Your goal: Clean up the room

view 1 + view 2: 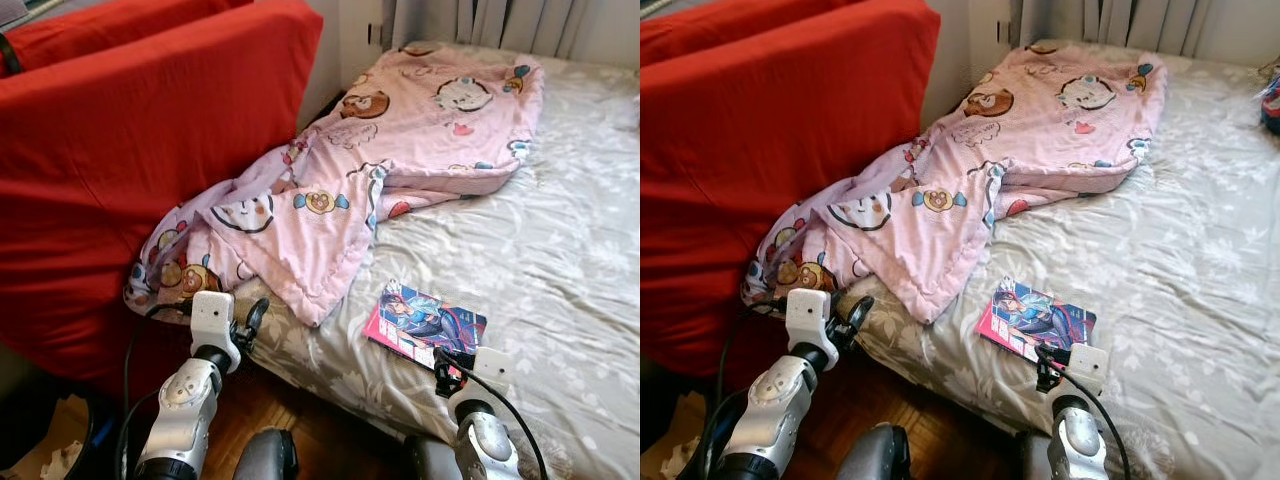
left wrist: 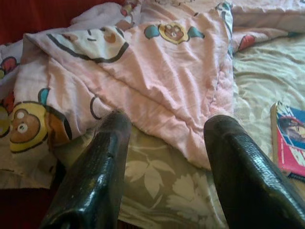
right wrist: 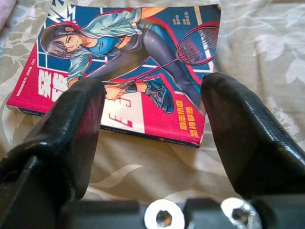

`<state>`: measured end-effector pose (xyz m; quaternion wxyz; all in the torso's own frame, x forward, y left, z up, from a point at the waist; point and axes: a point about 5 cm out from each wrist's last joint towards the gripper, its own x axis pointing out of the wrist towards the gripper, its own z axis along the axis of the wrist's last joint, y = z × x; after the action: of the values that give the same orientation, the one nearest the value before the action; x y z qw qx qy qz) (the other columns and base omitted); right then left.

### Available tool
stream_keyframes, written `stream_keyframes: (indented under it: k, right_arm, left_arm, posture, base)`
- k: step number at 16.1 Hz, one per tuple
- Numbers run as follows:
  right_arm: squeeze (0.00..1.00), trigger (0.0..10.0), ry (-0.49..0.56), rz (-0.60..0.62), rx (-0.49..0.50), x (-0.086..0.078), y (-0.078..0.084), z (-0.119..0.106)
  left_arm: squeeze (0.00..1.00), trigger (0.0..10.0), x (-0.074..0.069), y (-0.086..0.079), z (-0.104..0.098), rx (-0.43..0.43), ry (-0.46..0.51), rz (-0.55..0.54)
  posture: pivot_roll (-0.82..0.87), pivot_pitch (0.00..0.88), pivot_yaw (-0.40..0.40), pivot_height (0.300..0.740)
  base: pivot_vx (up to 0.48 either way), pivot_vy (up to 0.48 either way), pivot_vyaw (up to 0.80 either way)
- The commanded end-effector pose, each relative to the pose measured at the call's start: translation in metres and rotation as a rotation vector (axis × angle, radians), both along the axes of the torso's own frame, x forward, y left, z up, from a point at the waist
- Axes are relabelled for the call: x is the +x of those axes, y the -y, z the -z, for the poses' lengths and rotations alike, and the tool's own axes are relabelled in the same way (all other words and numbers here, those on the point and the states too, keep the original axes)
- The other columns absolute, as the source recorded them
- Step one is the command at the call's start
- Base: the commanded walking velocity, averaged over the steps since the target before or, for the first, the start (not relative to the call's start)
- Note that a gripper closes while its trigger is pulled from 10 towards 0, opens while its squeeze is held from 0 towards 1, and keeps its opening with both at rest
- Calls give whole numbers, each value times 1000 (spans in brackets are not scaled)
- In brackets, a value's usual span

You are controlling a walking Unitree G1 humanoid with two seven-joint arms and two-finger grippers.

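While the right hand (image 3: 152, 143) hovers spread, comic book (image 3: 128, 71) flat on bedsheet (image 3: 267, 43) just beyond its fingertips

Spread jaws over pink blanket (image 2: 157, 86), bedsheet (image 2: 157, 186).

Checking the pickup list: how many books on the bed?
1. The book lies flat on the grey sheet near the bed's front edge, just ahead of the open right tool, apart from the pink blanket. More could hide under that blanket.

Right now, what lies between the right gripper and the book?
Only bare floral bedsheet separates the open right gripper from the book, seen in the right wrist view.
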<state>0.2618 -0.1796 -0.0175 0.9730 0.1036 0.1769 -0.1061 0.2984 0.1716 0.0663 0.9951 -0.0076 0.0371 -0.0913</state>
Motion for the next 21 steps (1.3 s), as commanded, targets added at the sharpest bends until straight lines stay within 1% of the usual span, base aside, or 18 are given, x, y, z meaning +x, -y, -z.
stream_keyframes:
  k: [1, 3, 4, 5, 6, 8, 10, 11, 12, 21]
  right_arm:
    - [0, 10000, -36, -6, 13, 0, -5, 4]
    - [0, 10000, -37, -16, 16, 3, -8, 2]
    - [0, 10000, -22, -36, 26, 5, -10, 0]
    - [0, 10000, -14, -34, 30, 5, -10, 0]
    - [0, 10000, 6, -28, 33, 5, -9, -2]
    - [0, 10000, -8, -25, 35, 3, -9, 1]
    - [0, 10000, -11, 1, 67, 1, -8, 2]
    - [0, 10000, -5, 51, 121, 1, -4, 3]
    - [0, 10000, -1, 80, 150, 1, -1, 3]
    - [0, 10000, -1, 80, 150, 1, -1, 3]
  left_arm:
    - [0, 10000, -4, -5, 2, 26, -19, -1]
    - [0, 10000, -5, -7, 2, 29, -21, -4]
    - [0, 10000, -6, -7, 2, 31, -23, -5]
    - [0, 10000, -6, -7, 2, 31, -23, -6]
    - [0, 10000, -7, -6, 2, 29, -23, -5]
    - [0, 10000, -7, -3, 2, 27, -24, 1]
    - [0, 10000, -10, -2, 2, 27, -25, 5]
    - [0, 10000, -13, -2, 2, 26, -26, 4]
    - [0, 10000, -14, -2, 2, 27, -28, 4]
    - [0, 10000, -14, -2, 2, 27, -28, 4]
  posture:
    - [95, 157, 98, 617]
    - [97, 160, 99, 607]
    - [98, 161, 99, 592]
    - [98, 161, 99, 587]
    - [98, 161, 99, 587]
    - [104, 176, 100, 587]
    - [107, 183, 101, 587]
    - [119, 195, 104, 587]
    - [121, 197, 105, 587]
    - [121, 197, 105, 587]
  base:
    - [0, 0, 0]
    - [0, 0, 0]
    - [0, 0, 0]
    - [0, 0, 0]
    - [0, 0, 0]
    - [0, 0, 0]
    - [0, 0, 0]
    - [0, 0, 0]
    - [0, 0, 0]
    - [0, 0, 0]
